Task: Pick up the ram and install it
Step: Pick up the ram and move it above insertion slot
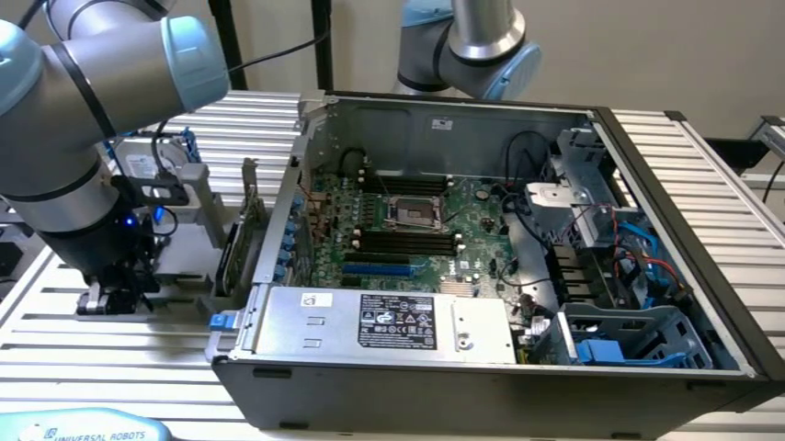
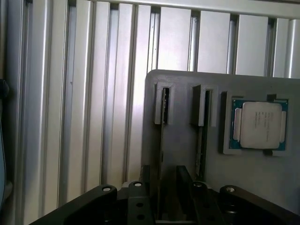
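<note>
Ram (image 2: 162,136): thin board, edge-on in a slot of the matte grey holder (image 2: 183,84), running between the tool's fingers. Tool (image 2: 164,187): black fingers apart, straddling it, unclamped. Handling: centre, close squarely on the flat faces. Beyond the tool: second stick (image 2: 202,136), metal-lidded processor (image 2: 259,124); ribbed aluminium counter (image 2: 93,93).

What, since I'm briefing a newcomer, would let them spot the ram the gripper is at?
On the exterior view's left of the computer case, a grey holder lies on the slatted table under the gripper. Two thin boards stand on edge in its slots beside a square processor chip. The ram is the one the open gripper straddles, farther from the chip than the other board.
</note>
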Action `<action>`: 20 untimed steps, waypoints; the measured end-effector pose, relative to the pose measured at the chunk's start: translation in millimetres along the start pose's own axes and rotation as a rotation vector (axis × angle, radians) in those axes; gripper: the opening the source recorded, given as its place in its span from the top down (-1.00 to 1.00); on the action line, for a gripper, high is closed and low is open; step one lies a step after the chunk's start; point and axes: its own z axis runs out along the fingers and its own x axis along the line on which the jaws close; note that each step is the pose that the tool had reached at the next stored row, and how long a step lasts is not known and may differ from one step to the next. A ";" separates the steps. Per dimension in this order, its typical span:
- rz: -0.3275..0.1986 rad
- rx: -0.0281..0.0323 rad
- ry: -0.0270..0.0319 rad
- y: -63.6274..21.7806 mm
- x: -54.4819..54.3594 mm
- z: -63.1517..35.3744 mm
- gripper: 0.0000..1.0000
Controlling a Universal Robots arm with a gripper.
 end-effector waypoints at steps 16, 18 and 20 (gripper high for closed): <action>0.000 0.0002 -0.0017 0.0 0.2 0.1 0.73; 0.000 0.0002 -0.0017 0.0 0.2 0.1 0.73; 0.000 0.0002 -0.0016 0.0 0.2 0.1 0.73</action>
